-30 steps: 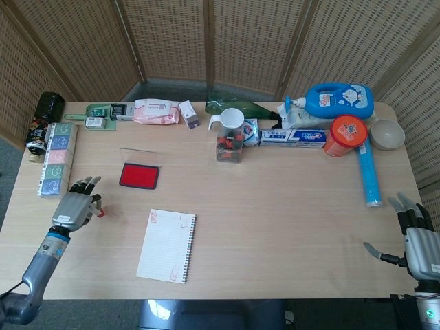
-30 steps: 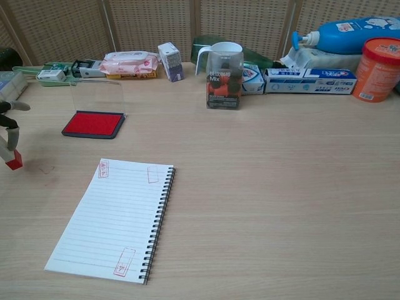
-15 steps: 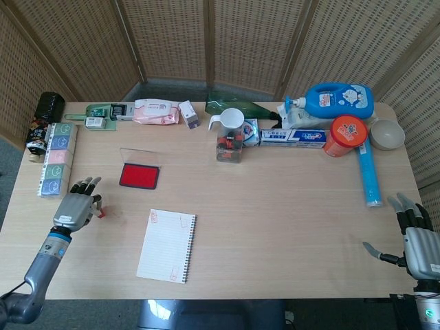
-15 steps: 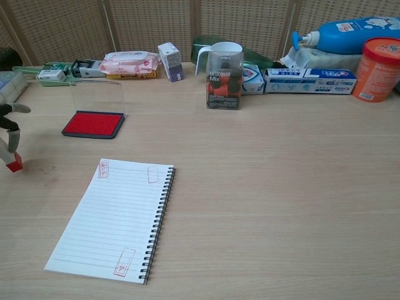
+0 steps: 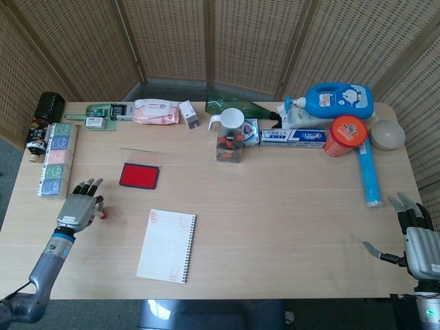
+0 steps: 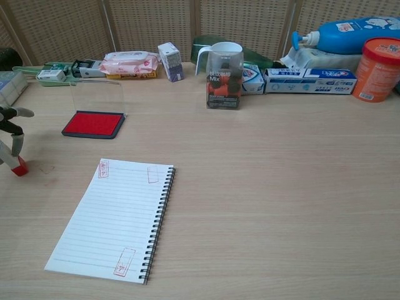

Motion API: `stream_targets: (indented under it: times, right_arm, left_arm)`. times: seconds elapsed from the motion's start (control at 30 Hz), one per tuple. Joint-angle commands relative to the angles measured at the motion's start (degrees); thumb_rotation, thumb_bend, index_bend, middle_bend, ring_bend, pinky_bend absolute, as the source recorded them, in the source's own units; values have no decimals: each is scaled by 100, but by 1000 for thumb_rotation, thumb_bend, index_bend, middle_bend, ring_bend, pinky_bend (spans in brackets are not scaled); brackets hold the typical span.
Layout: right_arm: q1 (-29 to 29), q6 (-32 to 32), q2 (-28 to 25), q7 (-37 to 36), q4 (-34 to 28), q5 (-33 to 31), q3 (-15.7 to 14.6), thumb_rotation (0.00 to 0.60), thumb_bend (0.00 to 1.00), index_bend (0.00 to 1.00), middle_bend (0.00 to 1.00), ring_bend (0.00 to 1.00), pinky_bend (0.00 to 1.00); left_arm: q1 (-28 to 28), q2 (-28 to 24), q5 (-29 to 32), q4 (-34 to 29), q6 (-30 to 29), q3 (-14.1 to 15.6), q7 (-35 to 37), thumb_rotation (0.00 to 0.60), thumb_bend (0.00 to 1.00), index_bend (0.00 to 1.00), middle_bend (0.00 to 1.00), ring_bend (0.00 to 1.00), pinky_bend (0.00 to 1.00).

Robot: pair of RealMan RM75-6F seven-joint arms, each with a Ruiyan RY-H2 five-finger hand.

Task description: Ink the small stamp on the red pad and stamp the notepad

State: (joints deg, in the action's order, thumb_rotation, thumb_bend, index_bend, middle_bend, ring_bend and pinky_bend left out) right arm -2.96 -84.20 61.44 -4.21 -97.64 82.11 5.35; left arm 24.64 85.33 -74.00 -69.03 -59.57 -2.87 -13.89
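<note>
The left hand (image 5: 80, 208) pinches the small stamp (image 6: 17, 164) at the table's (image 5: 289, 206) near-left edge, red base tilted toward the right, left of the spiral notepad (image 5: 167, 245). The open red ink pad (image 5: 139, 176) lies farther back, between them. The right hand (image 5: 416, 239) hovers at the near-right corner, fingers spread, holding nothing.

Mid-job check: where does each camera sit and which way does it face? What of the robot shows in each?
Head view: high, looking steeply down over the table; shows the left robot hand pinching the small stamp and the right robot hand, open.
Chest view: low, facing across the table toward the wicker screen; only left fingers show.
Both share the red ink pad and notepad.
</note>
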Motion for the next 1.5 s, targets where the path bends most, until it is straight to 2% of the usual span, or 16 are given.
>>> stream_targets:
  times: [0.03,0.17,0.77,1.03,1.23,1.5]
  right_arm:
    - [2,-6,-2,-1,-5,-1,3,402,0,0,0,0,0]
    - [1,-8,-3,6,-14,-1,4,399,0,0,0,0,0]
    - [-10,30,15,54,-41,-39,1,400,0,0,0,0,0]
    - [-9,26,3,41,-55,-49,9,397,0,0,0,0,0]
    - [-6,23,-14,15,-63,-49,12,399,0,0,0,0,0]
    - [-6,28,-33,3,-81,-59,16,398,0,0,0,0,0]
  left_arm:
    - [-2,-1,16,-38,-8,-4,-35,600,315,733,0,0,100]
    - [-9,3,14,-48,-50,-14,-58,600,280,733,0,0,100]
    - [101,-3,106,-216,-9,-81,-418,600,276,731,0,0,100]
    - [174,-70,466,-568,15,-187,-1103,600,277,665,0,0,100]
    - [291,-113,851,-918,38,-244,-1881,600,277,665,0,0,100]
    - [397,-94,1170,-1212,-93,-257,-2523,600,277,624,0,0,100]
